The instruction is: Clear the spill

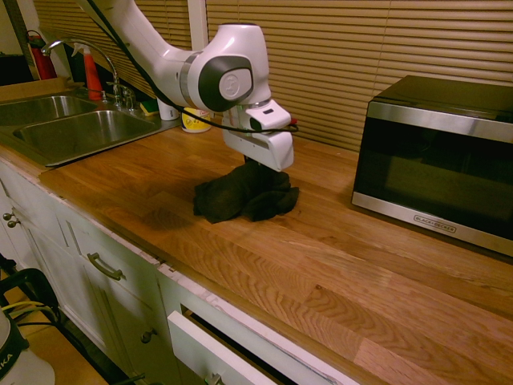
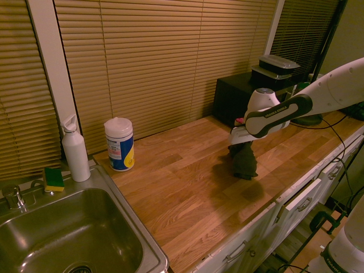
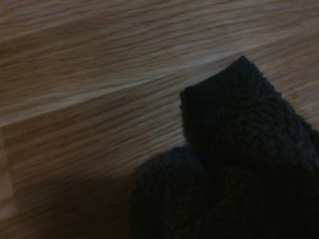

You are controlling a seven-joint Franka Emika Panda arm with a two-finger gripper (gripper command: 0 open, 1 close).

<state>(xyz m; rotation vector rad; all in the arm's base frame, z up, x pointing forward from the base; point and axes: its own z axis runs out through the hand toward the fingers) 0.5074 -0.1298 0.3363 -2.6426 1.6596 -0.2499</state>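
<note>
Jaws cannot be made out: the gripper is buried in the top of a bunched black cloth, and it pinches the fabric. That cloth sits on the wooden worktop about midway between the back edge and the front edge, with the double sink towards one end and a black microwave towards the other. No dark drops of the spill show on any bare wood; I judge it lies under the cloth or is already soaked up. Wiping looks to be the step in hand. Next comes dragging the cloth across the boards with steady downward pressure, then lifting to check for smears
</note>
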